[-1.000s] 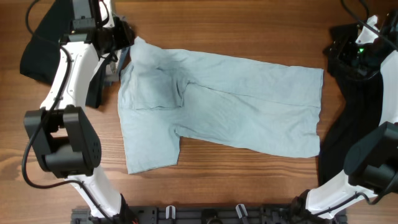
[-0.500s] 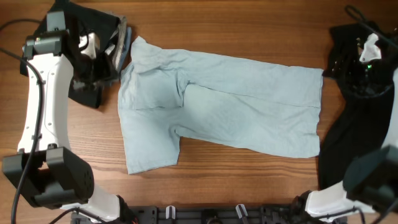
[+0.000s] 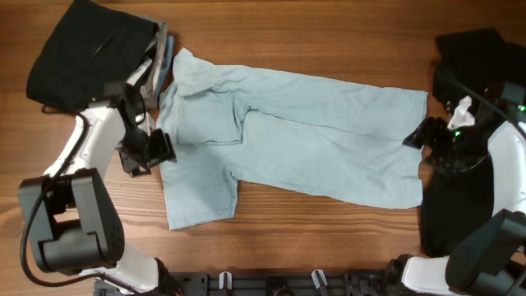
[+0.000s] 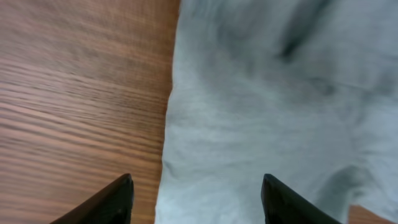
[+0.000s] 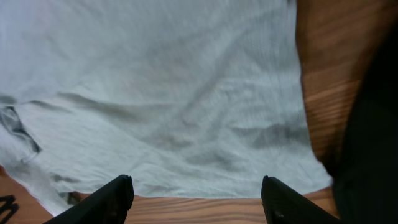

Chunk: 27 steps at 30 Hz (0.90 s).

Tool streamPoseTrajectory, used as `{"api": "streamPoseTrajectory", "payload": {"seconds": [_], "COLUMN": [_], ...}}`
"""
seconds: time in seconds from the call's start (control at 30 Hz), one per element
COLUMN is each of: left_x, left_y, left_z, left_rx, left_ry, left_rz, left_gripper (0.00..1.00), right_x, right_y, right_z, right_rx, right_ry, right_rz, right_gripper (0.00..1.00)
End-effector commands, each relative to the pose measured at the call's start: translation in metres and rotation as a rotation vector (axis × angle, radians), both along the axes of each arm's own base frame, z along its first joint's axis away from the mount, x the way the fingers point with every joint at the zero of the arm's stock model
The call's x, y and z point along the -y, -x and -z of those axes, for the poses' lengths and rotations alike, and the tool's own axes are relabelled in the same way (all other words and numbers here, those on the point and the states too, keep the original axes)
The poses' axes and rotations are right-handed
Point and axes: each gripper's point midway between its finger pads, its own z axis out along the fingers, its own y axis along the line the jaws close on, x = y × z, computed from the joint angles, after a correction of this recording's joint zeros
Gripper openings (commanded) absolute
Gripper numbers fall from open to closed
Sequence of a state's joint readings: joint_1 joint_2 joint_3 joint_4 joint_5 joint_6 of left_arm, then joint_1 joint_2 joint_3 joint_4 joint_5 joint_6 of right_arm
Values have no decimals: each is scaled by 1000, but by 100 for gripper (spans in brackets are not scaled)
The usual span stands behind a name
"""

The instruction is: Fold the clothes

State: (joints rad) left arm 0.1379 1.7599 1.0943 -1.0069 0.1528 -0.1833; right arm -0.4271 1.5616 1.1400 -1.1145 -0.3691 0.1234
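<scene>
The light blue short-sleeved shirt lies across the middle of the wooden table with its far side and sleeve folded over, collar at the far left, hem at the right. My left gripper is open and empty, over the shirt's left edge by the sleeve. My right gripper is open and empty at the shirt's hem edge. A black garment lies at the far left corner. Another black garment lies along the right side.
Grey folded fabric pokes out between the left black garment and the shirt collar. Bare wood lies left of the shirt. A black rail runs along the table's near edge.
My left gripper has come down from the far left corner to the shirt's left edge. My right gripper has moved from the far right in to the shirt's hem. The shirt has not moved.
</scene>
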Motion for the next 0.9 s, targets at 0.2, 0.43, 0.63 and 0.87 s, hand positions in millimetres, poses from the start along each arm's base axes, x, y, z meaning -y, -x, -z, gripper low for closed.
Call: {"api": "streamPoseTrajectory", "payload": {"seconds": [0.2, 0.43, 0.63, 0.87], "left_x": [8, 37, 42, 25], "left_y": [53, 74, 99, 75], "left_z": [47, 38, 11, -22], "left_rx": [-118, -209, -313, -78], "left_ry": [10, 168, 192, 184], "left_rz": [-118, -149, -136, -196], "left_gripper": [52, 4, 4, 42], "right_x": [-10, -10, -10, -16], "right_y": [19, 20, 24, 44], "right_z": [35, 44, 44, 72], "right_rx": [-68, -59, -74, -161], "right_ry": [-28, -24, -25, -40], "right_rz": [38, 38, 38, 173], "right_gripper": [75, 75, 76, 81]}}
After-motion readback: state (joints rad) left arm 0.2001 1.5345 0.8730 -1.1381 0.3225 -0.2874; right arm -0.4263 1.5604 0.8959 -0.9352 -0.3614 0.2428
